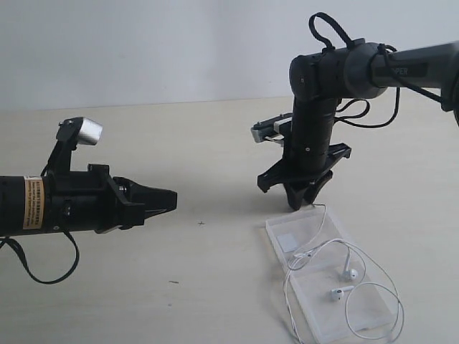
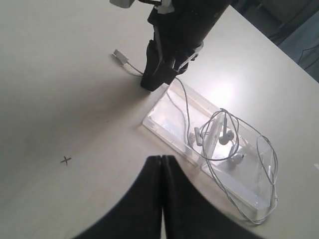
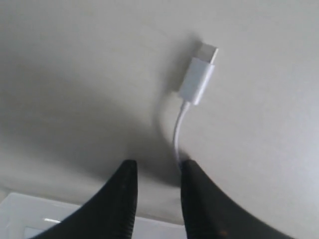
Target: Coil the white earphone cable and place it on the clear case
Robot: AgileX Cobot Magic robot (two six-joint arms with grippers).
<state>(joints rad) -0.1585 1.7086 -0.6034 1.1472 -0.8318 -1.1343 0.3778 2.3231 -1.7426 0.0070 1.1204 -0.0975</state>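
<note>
1. One white earphone cable [image 1: 323, 218] lay mostly on the clear case [image 1: 323, 308], in loose loops rather than a tight coil. Some loops spilled over the case's edges onto the table [image 1: 179, 129].
2. Its two earbuds [image 1: 351, 272] rested on the case, close together.
3. Its single plug [image 3: 198, 79] lay off the case on the table, pointing away from the right gripper's fingertips. The wire ran back from it past the inner edge of one finger [image 3: 199, 199].
4. The one case, with two flat halves, had its long axis running diagonally in the exterior view. It ran from just under the right gripper [image 1: 301, 197] toward the lower right.
5. The right gripper pointed down at the case's far end with its jaws apart, clamping nothing.
6. The left gripper [image 1: 161, 201] hovered well apart from the case with its jaws pressed together, empty.
</note>
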